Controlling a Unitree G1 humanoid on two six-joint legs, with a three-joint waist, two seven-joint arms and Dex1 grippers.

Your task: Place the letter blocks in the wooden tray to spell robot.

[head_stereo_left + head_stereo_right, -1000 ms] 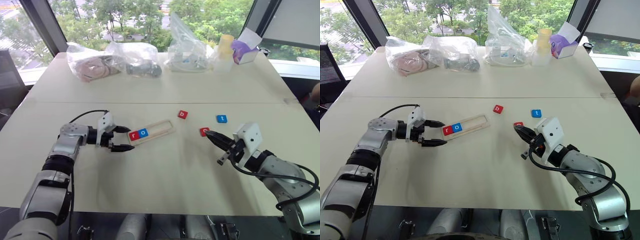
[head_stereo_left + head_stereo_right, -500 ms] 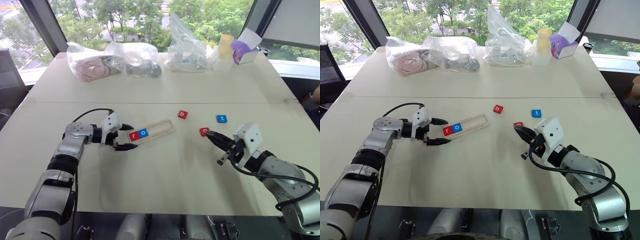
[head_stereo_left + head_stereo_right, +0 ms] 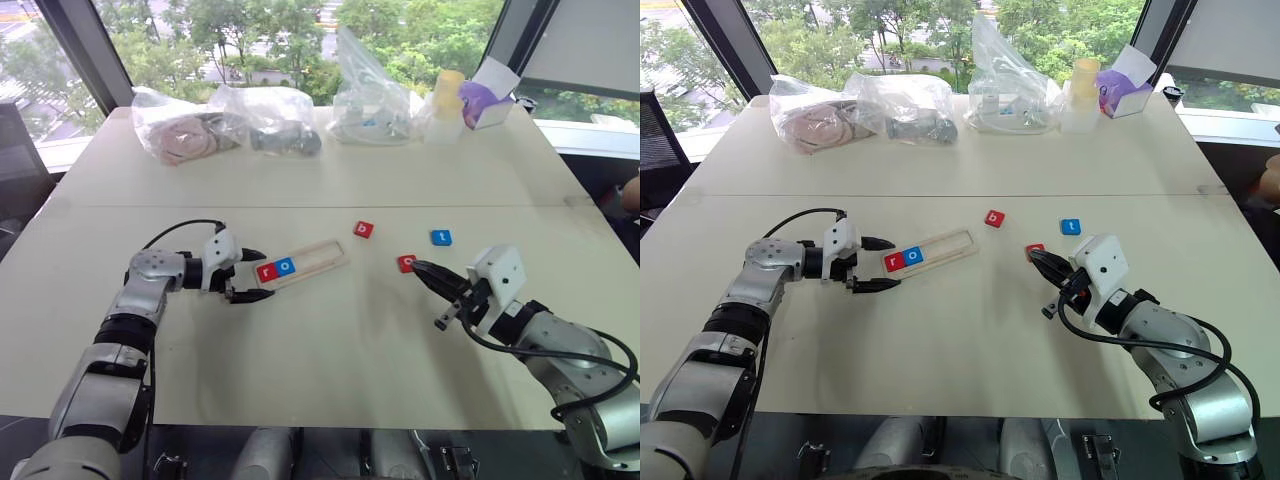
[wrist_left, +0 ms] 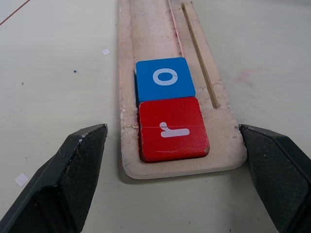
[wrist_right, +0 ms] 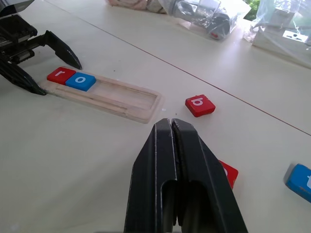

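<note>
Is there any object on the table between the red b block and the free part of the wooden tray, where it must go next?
Nothing visible stands in the way. The red b block lies on bare table just beyond the open end of the wooden tray, and the recess beside the blue o block is free. The left claw straddles the tray's other end.

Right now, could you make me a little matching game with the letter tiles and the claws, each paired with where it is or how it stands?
Things:
1. red r tile
2. red b tile
3. blue t tile
4. right claw

Places or states:
A. loose on the table, nearest the right table edge
B. shut, holding nothing
C. at the end of the wooden tray
D. loose on the table, just beyond the tray

Pairs: 1-C, 2-D, 3-A, 4-B
</note>
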